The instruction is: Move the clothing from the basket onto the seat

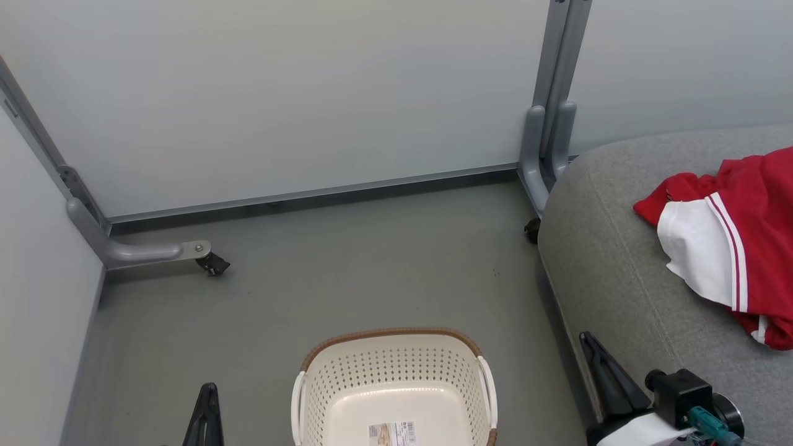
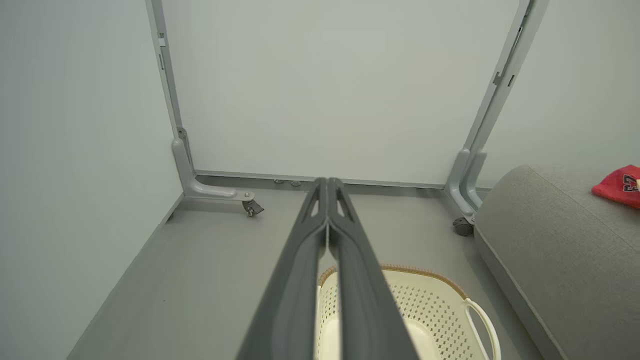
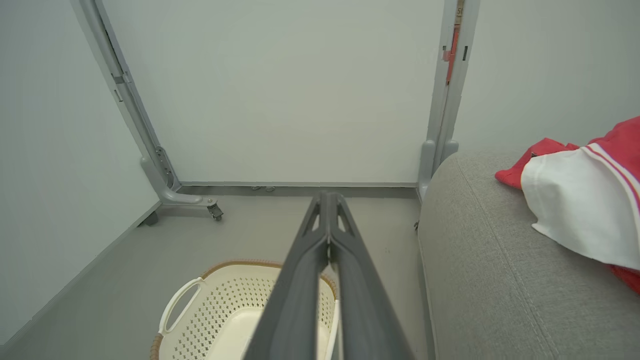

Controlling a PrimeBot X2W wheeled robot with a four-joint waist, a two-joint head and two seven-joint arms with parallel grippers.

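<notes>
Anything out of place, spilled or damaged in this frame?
Nothing stands out. The red-and-white soft jersey lies bunched on the grey upholstered seat; the cream perforated plastic basket stands upright on the floor, empty.

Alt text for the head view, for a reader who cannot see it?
A red sports jersey with white panels lies crumpled on the large grey fabric seat cushion at right; the cream-white perforated plastic basket stands on the grey floor, holding no clothing. The left gripper and right gripper rise from the bottom edge.
</notes>
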